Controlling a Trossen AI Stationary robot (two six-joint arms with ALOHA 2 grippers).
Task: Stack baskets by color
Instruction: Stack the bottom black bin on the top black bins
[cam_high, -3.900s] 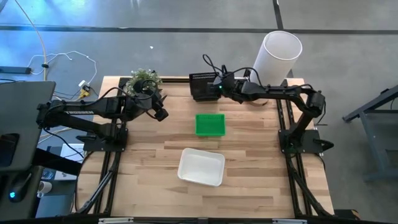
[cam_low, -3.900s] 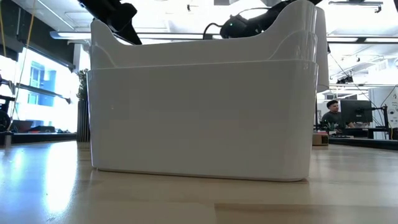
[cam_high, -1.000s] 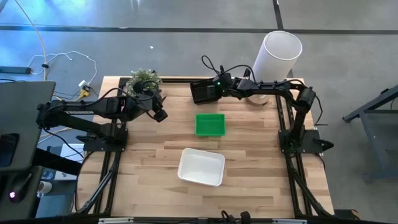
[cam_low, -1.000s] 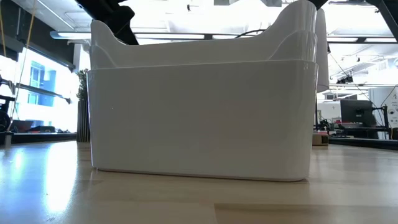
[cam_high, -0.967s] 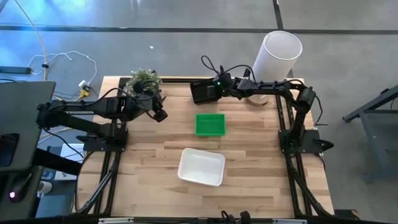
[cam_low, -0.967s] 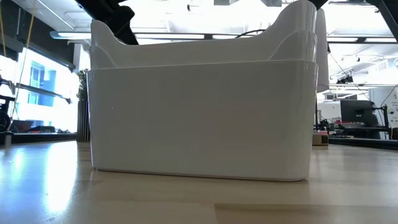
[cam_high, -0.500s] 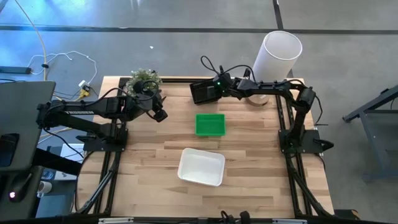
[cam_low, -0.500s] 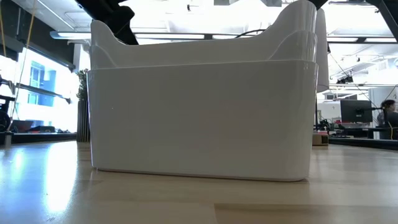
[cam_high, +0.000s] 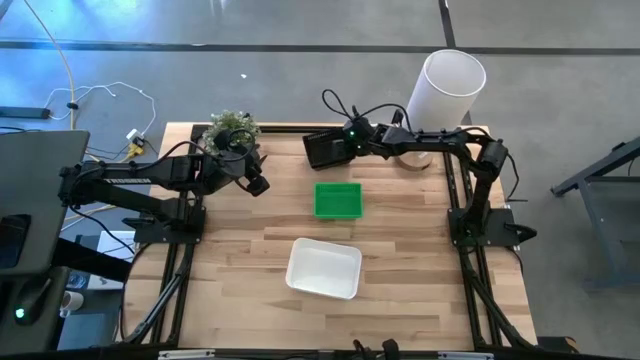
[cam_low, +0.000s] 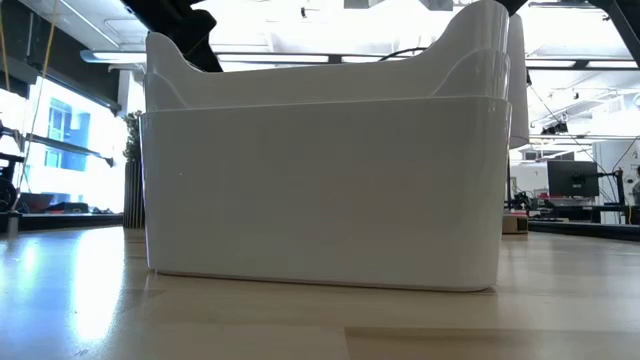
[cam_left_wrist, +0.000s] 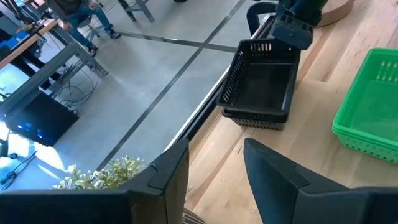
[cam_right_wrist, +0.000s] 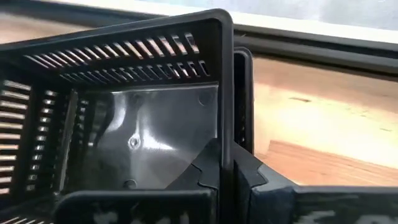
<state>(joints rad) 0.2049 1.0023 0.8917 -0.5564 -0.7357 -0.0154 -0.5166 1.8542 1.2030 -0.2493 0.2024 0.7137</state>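
Two black slotted baskets (cam_high: 322, 149) sit one inside the other at the table's far edge; the left wrist view also shows this black pair (cam_left_wrist: 261, 84). My right gripper (cam_high: 341, 142) is shut on the upper one (cam_right_wrist: 137, 130), reaching in from the table's right. A green basket (cam_high: 338, 199) rests on its base at the table's middle. White baskets (cam_high: 324, 267), nested as the low view shows, stand nearer the front. My left gripper (cam_left_wrist: 214, 168) hangs open above the table's left part, beside the plant, touching nothing. My right gripper pinches the upper black basket's end wall (cam_right_wrist: 225, 124), the one toward the table's right, with one finger (cam_right_wrist: 205, 165) inside the basket and the other outside. The fingers slant down from the table's right. The basket's lower part sits inside the second black basket (cam_right_wrist: 244, 93).
A tall white cylinder (cam_high: 447, 87) stands at the far right corner, close behind my right arm. A small potted plant (cam_high: 232, 128) stands at the far left. The white baskets (cam_low: 320, 180) fill the low view. Bare wood lies along the near edge and near left.
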